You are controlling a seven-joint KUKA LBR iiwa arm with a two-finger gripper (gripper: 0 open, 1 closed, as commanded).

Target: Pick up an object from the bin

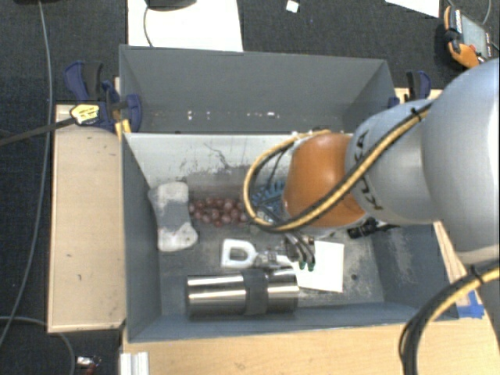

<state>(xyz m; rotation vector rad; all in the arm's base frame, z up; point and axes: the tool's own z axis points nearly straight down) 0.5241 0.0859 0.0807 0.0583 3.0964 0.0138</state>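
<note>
White card (pixel 330 272) partly hidden under arm (pixel 422 162).

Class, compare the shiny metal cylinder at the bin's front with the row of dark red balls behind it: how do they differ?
The metal cylinder is one large, shiny silver piece with a dark band; the dark red balls are many small, dull pieces. The cylinder is smooth and straight; the balls form a bumpy row. Both lie stretched left to right.
</note>
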